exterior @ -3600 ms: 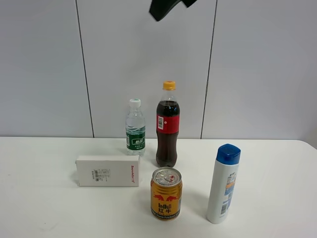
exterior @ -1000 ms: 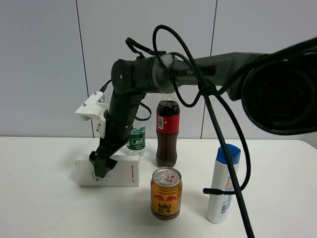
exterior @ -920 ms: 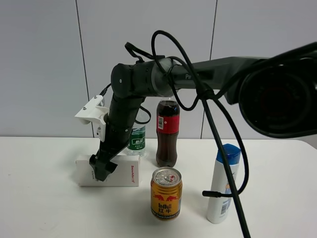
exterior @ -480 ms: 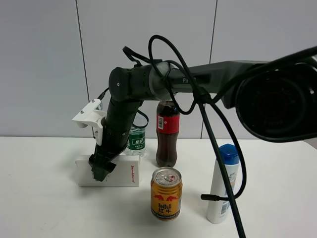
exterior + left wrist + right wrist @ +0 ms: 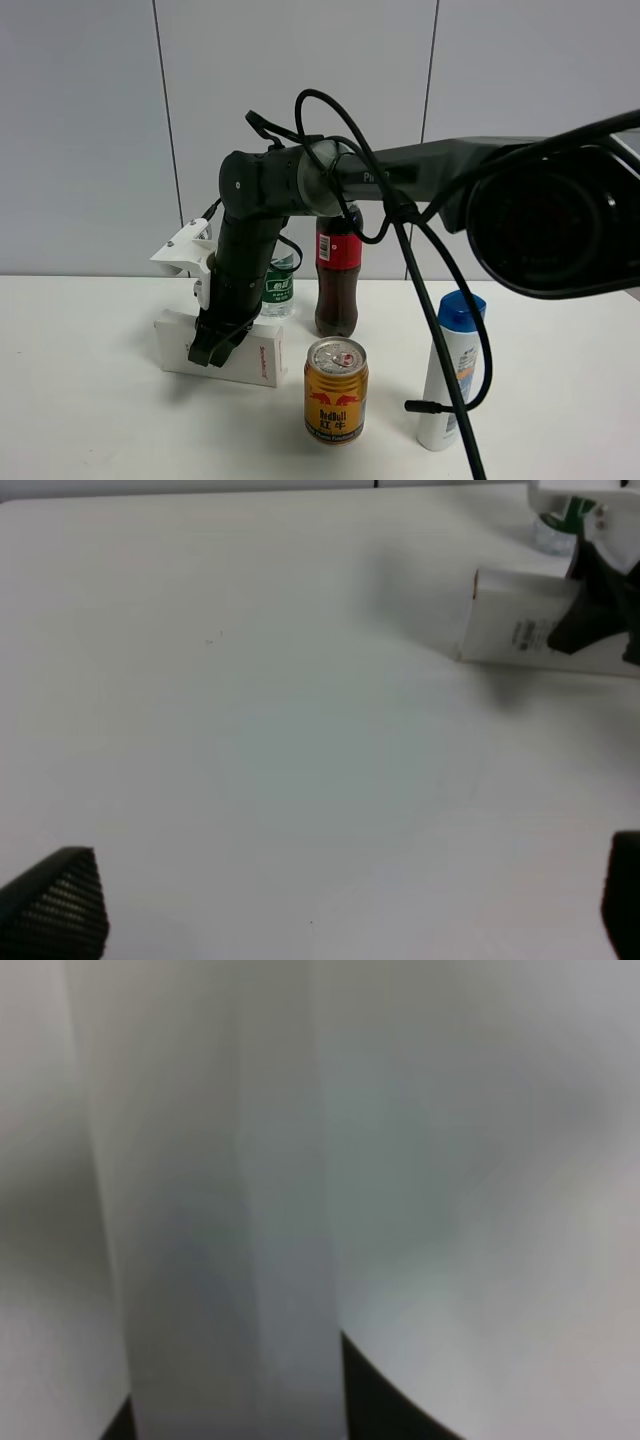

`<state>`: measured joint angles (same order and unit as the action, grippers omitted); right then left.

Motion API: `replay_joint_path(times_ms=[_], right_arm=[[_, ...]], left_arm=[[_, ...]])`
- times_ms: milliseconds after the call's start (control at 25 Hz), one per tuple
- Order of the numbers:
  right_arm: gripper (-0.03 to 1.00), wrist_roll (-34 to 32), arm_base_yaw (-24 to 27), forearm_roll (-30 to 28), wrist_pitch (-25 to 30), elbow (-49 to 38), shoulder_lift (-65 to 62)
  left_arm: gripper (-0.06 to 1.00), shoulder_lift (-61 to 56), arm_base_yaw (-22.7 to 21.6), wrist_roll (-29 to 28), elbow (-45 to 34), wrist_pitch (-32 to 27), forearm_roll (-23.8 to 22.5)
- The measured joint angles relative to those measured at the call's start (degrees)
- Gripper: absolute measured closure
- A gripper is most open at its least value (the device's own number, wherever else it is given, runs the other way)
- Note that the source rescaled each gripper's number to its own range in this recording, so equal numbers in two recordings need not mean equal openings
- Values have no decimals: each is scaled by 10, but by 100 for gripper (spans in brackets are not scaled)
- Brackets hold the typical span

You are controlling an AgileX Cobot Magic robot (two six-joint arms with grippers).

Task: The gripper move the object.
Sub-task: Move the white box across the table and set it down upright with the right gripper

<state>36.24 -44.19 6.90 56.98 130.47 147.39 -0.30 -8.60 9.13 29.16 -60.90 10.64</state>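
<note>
The object, a flat white box (image 5: 256, 352) with small red lettering, lies on the white table (image 5: 90, 420) at the left. My right gripper (image 5: 212, 346), a black claw on an arm that reaches across from the right, is down on the box's middle and closed around it. In the right wrist view the box (image 5: 230, 1240) fills the frame as a blurred white strip between dark fingers (image 5: 385, 1405). The left wrist view shows the box (image 5: 515, 630) far off with the black right gripper (image 5: 598, 600) on it. My left gripper (image 5: 335, 905) is open and empty over bare table.
A green-label water bottle (image 5: 276, 288) and a cola bottle (image 5: 338, 285) stand just behind the box. A Red Bull can (image 5: 336, 390) stands in front to its right. A white blue-capped bottle (image 5: 450, 370) stands at the right. A black cable (image 5: 432, 330) hangs from the arm.
The right arm came down from above onto the box. In the last half second the box turned, its right end swinging toward the front. The other items have not moved.
</note>
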Motion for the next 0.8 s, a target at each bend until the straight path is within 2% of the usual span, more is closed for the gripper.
replay_joint_path(times_ms=[200, 400, 560, 720, 800], right_arm=[[97, -33, 0, -25, 1, 0, -64], [97, -71, -7, -33, 1, 0, -189], [97, -209, -31, -69, 19, 0, -299], [97, -345, -54, -188, 109, 0, -379], [97, -393, -55, -244, 126, -11, -407]], left_arm=[[-6, 0, 0, 0, 0, 0, 0], [-6, 0, 0, 0, 0, 0, 0], [-6, 0, 0, 0, 0, 0, 0], [-6, 0, 0, 0, 0, 0, 0], [-6, 0, 0, 0, 0, 0, 0]])
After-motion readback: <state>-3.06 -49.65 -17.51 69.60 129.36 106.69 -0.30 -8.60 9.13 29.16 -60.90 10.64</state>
